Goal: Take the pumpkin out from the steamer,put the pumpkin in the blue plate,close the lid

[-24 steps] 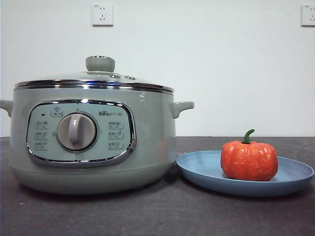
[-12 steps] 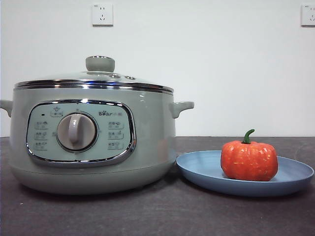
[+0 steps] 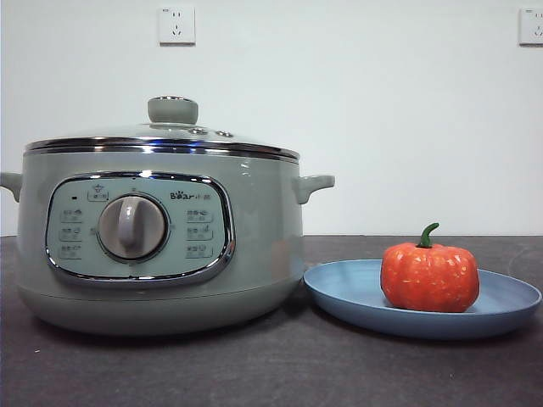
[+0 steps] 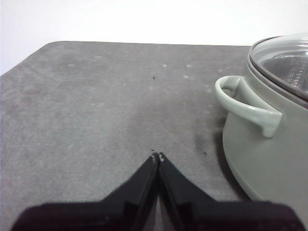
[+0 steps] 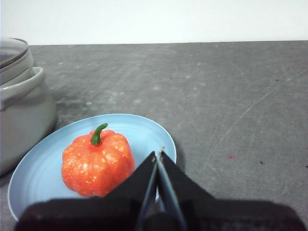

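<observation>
**Operator:** Starting nearest the front edge of the table [image 3: 254,373], what is on the surface?

**Technician:** The steamer [image 3: 161,237] stands toward the left edge, control panel and dial facing the front. The lid [image 3: 161,140] sits seated on its chrome rim, knob upright. The blue plate [image 3: 501,309] lies just beside the steamer toward the right edge; whether the two touch cannot be told. The pumpkin [image 3: 429,277] rests upright inside the plate, stem up.

**Operator:** Gripper status?

**Technician:** The left gripper [image 4: 157,156] has its jaws pressed together, holding nothing, over bare table near the steamer's side handle [image 4: 243,106]. The right gripper [image 5: 159,155] has its jaws closed tip to tip, empty, above the plate rim just beside the pumpkin.

**Operator:** And farther back?

**Technician:** Behind the table's rear edge is a white wall with two sockets, one above the steamer [image 3: 176,25], one at the upper right corner [image 3: 531,25].
</observation>
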